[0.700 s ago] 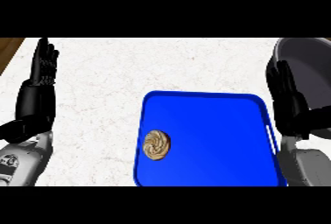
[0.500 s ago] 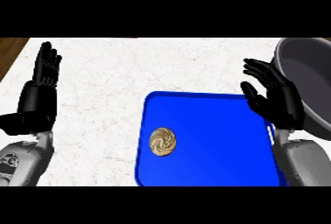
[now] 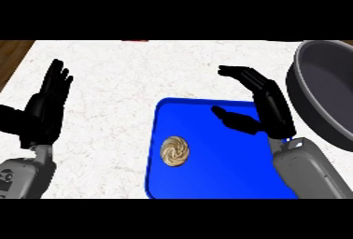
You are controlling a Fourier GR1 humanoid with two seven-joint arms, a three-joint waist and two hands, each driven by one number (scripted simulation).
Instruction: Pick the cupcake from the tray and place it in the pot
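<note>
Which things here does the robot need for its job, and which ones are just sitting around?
Needed for the job:
- the small round tan swirl-topped cupcake
- the flat blue tray it lies on
- the big round dark grey pot at the right edge
- the open black right hand, above the tray

Just there:
- the open black left hand, resting at the left
- the white speckled counter

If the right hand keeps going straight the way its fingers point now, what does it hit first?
The right hand is open above the blue tray's far right corner, fingers aimed up and left over the white counter. That line looks free: the cupcake lies below left and the pot to its right. Height is unclear.
</note>
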